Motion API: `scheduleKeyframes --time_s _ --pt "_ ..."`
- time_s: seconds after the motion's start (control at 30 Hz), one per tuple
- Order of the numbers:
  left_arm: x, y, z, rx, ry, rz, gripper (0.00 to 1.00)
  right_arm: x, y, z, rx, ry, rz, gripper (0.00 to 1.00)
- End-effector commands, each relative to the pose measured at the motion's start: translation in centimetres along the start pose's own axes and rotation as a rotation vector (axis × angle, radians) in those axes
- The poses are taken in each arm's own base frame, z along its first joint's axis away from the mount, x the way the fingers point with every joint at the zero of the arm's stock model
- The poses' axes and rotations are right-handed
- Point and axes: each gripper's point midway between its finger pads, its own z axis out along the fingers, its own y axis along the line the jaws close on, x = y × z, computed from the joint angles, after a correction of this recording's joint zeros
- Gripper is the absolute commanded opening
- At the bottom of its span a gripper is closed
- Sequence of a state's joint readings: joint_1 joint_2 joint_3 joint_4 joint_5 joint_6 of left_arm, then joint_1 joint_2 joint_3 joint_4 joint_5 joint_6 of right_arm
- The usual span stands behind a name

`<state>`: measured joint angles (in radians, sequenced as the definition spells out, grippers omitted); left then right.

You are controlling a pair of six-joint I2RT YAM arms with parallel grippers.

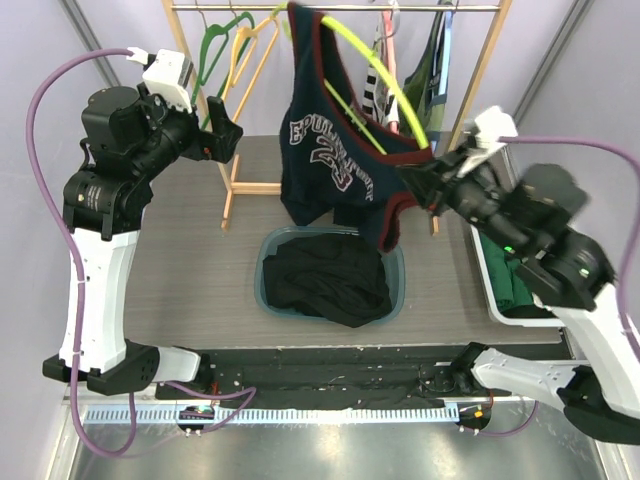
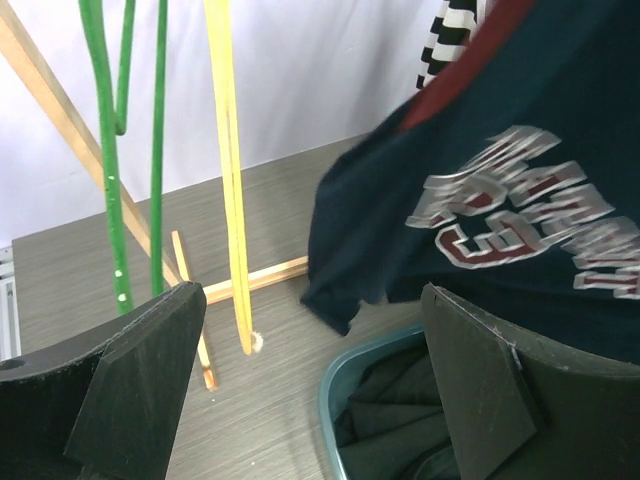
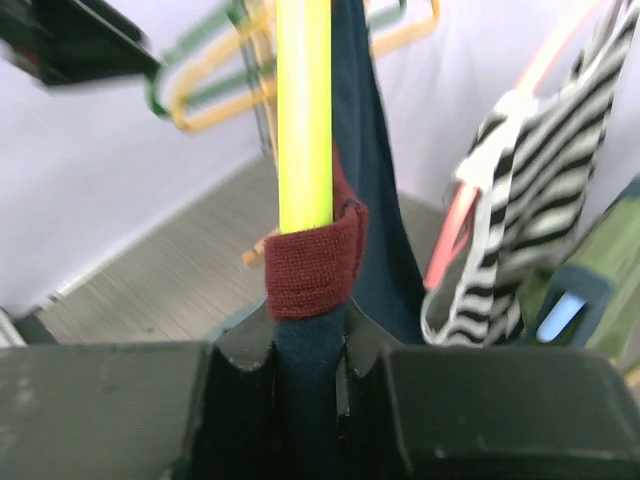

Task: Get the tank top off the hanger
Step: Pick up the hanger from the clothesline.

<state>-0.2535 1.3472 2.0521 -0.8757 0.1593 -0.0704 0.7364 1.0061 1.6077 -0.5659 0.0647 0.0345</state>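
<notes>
A navy tank top (image 1: 330, 150) with maroon trim and a printed chest hangs skewed on a yellow-green hanger (image 1: 385, 75) under the metal rail. My right gripper (image 1: 418, 180) is shut on the tank top's navy fabric just below its maroon edge (image 3: 308, 260), where the hanger (image 3: 304, 110) runs down into the cloth. The right gripper (image 3: 308, 350) has the fabric pinched between its fingers. My left gripper (image 1: 228, 135) hovers open to the left of the tank top (image 2: 500, 200), with nothing between the jaws of the left gripper (image 2: 310, 390).
A teal basket (image 1: 268, 290) of dark clothes sits on the table below the tank top. The wooden rack's foot (image 1: 240, 190) stands behind it. Empty green (image 1: 215, 45) and yellow (image 1: 250, 40) hangers hang left; striped and green garments (image 1: 385, 60) hang right. A white bin (image 1: 500, 300) is at right.
</notes>
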Motion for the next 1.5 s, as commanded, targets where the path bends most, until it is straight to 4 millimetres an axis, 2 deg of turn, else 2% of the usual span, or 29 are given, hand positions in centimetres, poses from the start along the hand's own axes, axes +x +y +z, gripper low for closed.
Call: scheduleKeyframes --time_s 0.0,0.07,0.23,0.53,0.8,1.03,1.2,1.47 --pt "-1.3 -0.5 -0.5 0.03 -0.042 0.011 0.94 -11.9 2.0 -6.1 -0.119 -0.388 -0.016 0.01" --pt "-1.3 -0.6 -0.6 0.033 -0.044 0.013 0.93 -13.8 2.4 -7.5 -0.142 -0.45 -0.015 0.01" --pt "-0.8 -0.6 -0.5 0.036 -0.03 0.017 0.93 -16.3 2.7 -9.5 -0.16 -0.54 -0.009 0.01" --pt "-0.6 -0.8 -0.5 0.046 -0.022 0.017 0.93 -18.4 2.6 -11.7 -0.161 -0.607 -0.007 0.01" --pt "-0.7 -1.0 -0.2 0.057 -0.023 0.004 0.92 -19.2 2.6 -13.6 -0.164 -0.625 0.004 0.01" --pt "-0.6 -1.0 0.3 0.063 -0.017 -0.002 0.92 -22.2 3.9 -15.5 -0.242 -0.701 0.002 0.01" --pt "-0.7 -1.0 0.2 0.062 -0.018 0.002 0.92 -23.0 4.4 -15.7 -0.269 -0.711 0.009 0.01" --pt "-0.5 -0.9 0.5 0.062 -0.011 0.003 0.92 -21.2 3.9 -12.8 -0.235 -0.632 0.013 0.01"
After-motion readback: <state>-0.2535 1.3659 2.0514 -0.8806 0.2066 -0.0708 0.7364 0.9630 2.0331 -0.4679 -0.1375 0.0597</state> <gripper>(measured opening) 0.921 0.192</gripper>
